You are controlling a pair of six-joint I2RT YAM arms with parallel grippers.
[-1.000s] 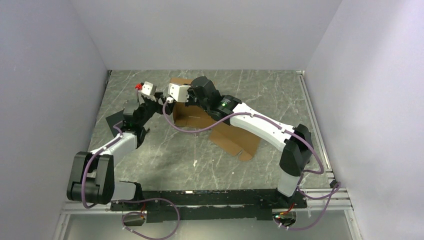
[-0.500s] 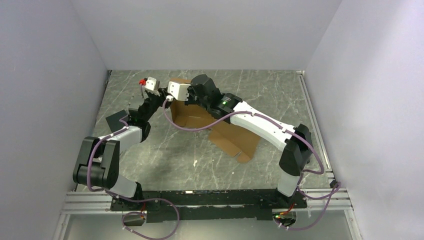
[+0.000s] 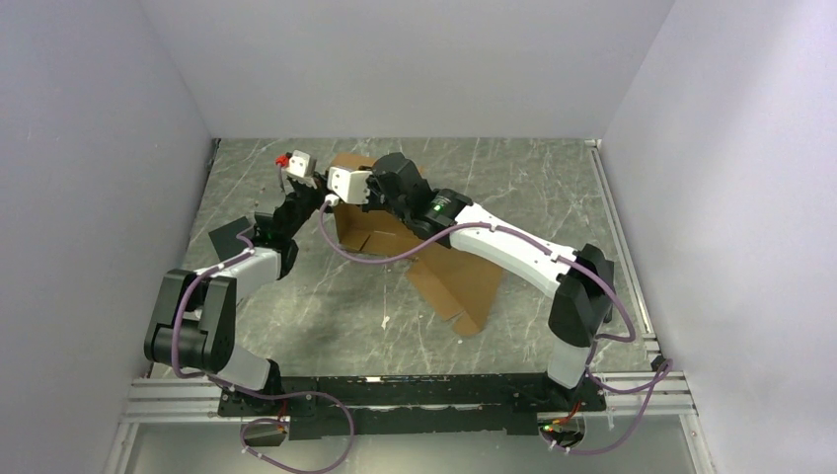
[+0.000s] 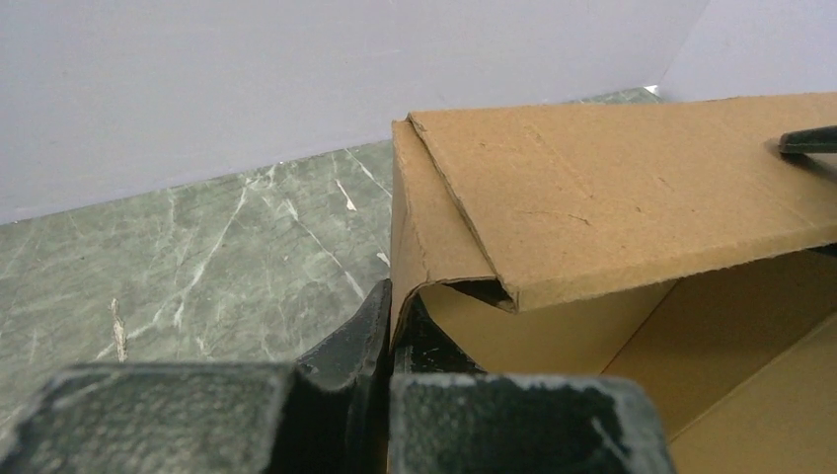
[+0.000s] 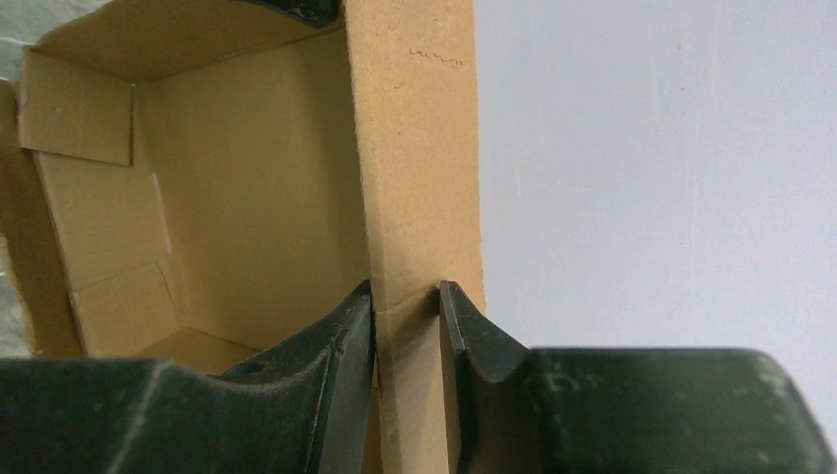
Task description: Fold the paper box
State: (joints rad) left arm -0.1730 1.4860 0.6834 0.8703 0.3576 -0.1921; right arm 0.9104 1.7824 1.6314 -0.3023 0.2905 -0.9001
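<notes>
The paper box (image 3: 456,278) is brown corrugated cardboard, half-formed, with its walls raised at the back middle of the table and a long flap sloping toward the front. My left gripper (image 4: 393,318) is shut on the thin corner wall of the paper box (image 4: 612,197), one finger outside and one inside. My right gripper (image 5: 407,301) is shut on a folded-over wall strip of the paper box (image 5: 247,178), whose open inside lies to the left of the jaws. In the top view both wrists meet at the box's left end, and the fingertips are hidden there.
A small black pad (image 3: 229,240) lies on the green marble table (image 3: 326,316) beside the left forearm. Pale walls close in the table on the left, back and right. A metal rail (image 3: 617,237) runs along the right edge.
My left gripper reached the box's left corner and closed on its wall. The box has tilted up, and its long front flap has swung inward and looks narrower.
</notes>
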